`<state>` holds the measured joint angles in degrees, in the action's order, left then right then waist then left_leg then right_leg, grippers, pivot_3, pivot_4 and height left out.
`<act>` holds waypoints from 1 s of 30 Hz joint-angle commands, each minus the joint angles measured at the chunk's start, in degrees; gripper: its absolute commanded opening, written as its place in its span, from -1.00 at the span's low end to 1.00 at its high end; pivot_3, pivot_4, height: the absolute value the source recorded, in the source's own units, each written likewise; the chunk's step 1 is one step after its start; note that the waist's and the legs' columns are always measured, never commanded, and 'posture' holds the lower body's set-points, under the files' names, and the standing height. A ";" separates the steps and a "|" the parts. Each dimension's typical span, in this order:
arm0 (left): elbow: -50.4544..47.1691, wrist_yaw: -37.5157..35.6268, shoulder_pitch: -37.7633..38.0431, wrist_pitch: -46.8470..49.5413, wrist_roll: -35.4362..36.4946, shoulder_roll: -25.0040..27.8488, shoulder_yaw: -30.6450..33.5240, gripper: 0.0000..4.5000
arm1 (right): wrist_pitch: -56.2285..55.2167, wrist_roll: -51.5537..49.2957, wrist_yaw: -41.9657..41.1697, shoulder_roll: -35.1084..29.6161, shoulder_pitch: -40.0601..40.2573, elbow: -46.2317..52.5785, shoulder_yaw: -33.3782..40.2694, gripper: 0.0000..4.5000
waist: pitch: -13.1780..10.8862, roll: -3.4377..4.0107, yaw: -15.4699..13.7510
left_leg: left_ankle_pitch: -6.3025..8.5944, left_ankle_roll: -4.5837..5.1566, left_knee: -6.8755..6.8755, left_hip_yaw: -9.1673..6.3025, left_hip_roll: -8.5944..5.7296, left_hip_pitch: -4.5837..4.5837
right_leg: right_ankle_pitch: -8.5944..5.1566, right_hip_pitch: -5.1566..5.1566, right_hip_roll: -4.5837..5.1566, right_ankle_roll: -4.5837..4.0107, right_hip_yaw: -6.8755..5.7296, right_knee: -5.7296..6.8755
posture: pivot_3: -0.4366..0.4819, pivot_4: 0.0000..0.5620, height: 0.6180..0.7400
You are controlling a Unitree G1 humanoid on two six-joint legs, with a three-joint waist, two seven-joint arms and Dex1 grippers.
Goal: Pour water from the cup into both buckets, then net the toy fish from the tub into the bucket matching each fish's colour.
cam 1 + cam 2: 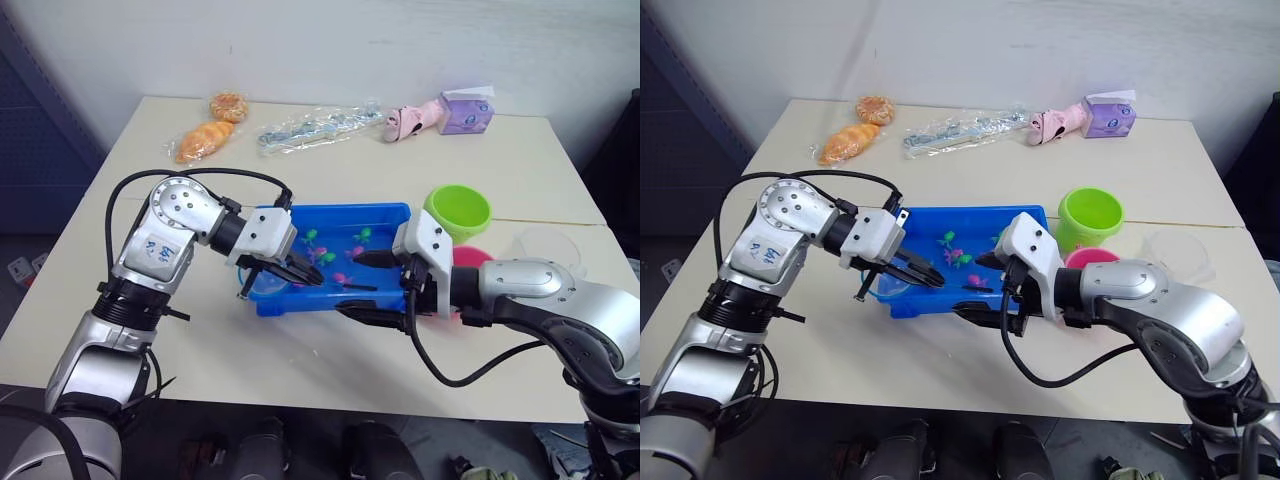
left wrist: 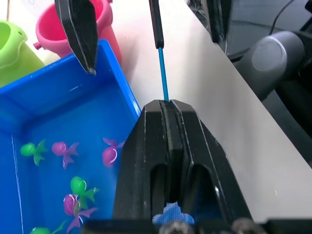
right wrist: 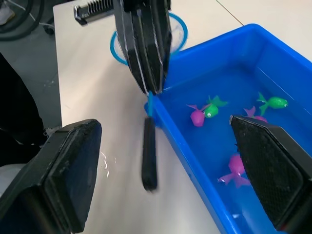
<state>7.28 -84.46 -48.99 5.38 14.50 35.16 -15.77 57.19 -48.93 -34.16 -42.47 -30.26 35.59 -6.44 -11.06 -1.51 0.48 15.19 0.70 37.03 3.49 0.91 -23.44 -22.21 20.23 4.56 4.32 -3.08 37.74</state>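
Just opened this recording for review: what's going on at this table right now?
The left gripper is shut on the net, holding its handle out over the near edge of the blue tub, where green and pink toy fish lie. The right gripper is open, one finger on each side of the handle's dark end, perhaps to take it. The green bucket and pink bucket stand beyond.

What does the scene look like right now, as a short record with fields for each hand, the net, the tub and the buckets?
left hand: shut on the net's handle
right hand: open, fingers either side of the handle's free end, not touching
net: hoop outside the tub, handle along the tub's near rim
tub: holds water with green and pink toy fish
buckets: green bucket and pink bucket beside the tub, on the robot's right
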 commanded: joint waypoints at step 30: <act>-5.56 3.41 1.93 4.45 1.85 -1.53 1.55 -1.00 | -0.84 0.84 -1.91 3.42 0.05 -0.54 1.67 -0.96 | 0.00 0.00 -0.07 | 0.00 0.01 0.04 0.00 0.00 0.01 | 0.00 0.00 0.00 0.00 0.01 0.02 | -0.05 -0.47 1.00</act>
<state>4.19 -81.35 -47.22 9.65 14.37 34.38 -15.67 58.25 -48.16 -35.20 -39.14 -30.06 33.92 -6.12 -11.06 -1.51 0.40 15.19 0.71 37.07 3.49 0.91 -23.44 -22.20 20.24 4.56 4.32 -3.08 37.75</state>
